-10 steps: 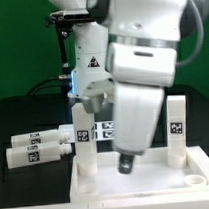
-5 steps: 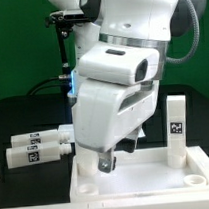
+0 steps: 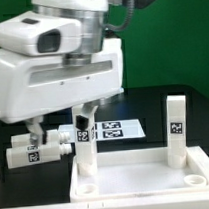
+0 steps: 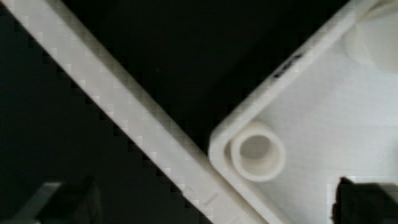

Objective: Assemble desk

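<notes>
Black table (image 3: 28,192), arm (image 3: 61,75) stooped low by upright leg (image 3: 85,154), hand (image 3: 59,123) fingers spread apart.

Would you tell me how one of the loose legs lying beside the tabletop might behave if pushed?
The loose leg looks like rigid white plastic, so it should probably stay stiff. Its flat square sides suggest it would slide rather than roll. Being small, it is probably light and may spin when nudged off-centre.

You are viewing a robotics lab cell: black bench (image 3: 43,191), green backdrop (image 3: 194,37) at upper right, marker board (image 3: 119,130) at centre, white robot arm (image 3: 60,65) across the top.
</notes>
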